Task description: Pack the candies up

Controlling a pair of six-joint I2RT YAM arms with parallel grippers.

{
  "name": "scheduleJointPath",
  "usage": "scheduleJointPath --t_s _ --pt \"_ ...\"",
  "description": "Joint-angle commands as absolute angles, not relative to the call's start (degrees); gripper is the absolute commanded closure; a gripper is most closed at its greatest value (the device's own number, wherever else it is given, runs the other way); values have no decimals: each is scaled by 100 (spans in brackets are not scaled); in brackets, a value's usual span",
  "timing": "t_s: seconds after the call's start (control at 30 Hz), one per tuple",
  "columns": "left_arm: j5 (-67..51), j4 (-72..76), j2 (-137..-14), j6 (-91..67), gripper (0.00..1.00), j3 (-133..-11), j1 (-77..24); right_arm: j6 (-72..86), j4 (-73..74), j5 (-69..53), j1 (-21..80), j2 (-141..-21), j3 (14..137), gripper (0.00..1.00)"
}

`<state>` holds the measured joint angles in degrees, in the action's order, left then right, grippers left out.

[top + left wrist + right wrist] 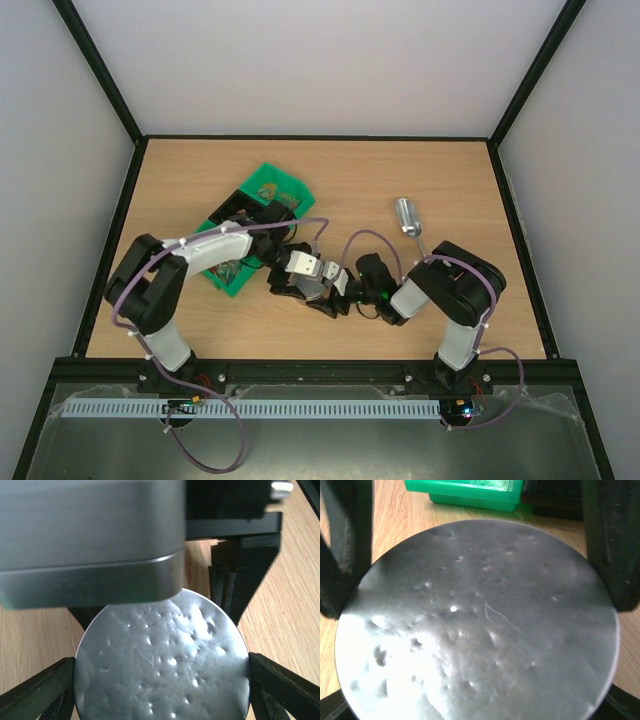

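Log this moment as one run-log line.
left gripper: shut on round silver lid | right gripper: at lid, grip unclear | metal scoop: not held | candies: in green tray
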<state>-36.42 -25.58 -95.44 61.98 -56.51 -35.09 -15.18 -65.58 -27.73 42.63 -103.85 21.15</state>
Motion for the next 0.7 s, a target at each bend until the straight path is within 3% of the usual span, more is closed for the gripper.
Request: scheduleJointPath --t_s 0.0,0.17,0.33,0.5,0.67 --pt "-3819 -4435 -10280 8647 16 -6473 -3413 -1930 -5826 -3209 4271 -10348 1982 65" --pt "-3768 -4955 -10801 8795 12 -7254 -3298 -1871 -5788 -3024 4267 -10305 1980 65" --pt "-4265 -4407 -10518 7264 1 -7285 -2966 -1369 -5936 -2616 4271 -10374 2021 65" --pt "-4284 -2663 -9497 5082 1 -6186 -2686 -905 -6249 -1890 4267 -10485 2075 65" --pt "-3241 -570 -8452 3249 0 -4737 -2991 -605 -6377 -1481 4271 -10646 2188 65"
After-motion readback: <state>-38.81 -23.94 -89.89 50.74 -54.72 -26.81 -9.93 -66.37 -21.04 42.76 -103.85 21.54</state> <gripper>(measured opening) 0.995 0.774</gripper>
